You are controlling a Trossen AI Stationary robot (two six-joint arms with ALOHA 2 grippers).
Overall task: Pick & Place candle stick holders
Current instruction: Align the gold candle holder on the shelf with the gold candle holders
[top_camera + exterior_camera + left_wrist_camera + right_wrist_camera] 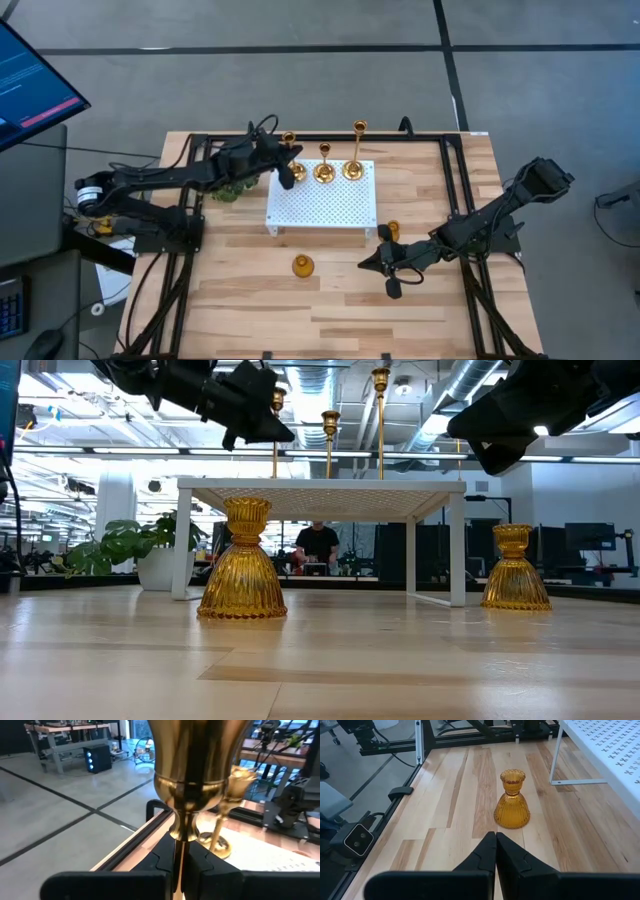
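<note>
the white perforated stand (322,199) sits mid-table (330,300). at its far left corner the left tool (290,172) is clamped on the slim stem of a brass candle stick holder (288,140); whether its base touches the stand is hard to tell. two more slim holders stand on the stand's far edge, a medium one (324,170) at the middle and the tallest (353,168) toward the right. one squat amber holder (303,265) stands on the table in front of the stand, another (392,230) just off its right front leg. the right tool (368,263), fingers pressed together and empty, hovers in front of the stand's right corner, pointing at the front amber holder.
</note>
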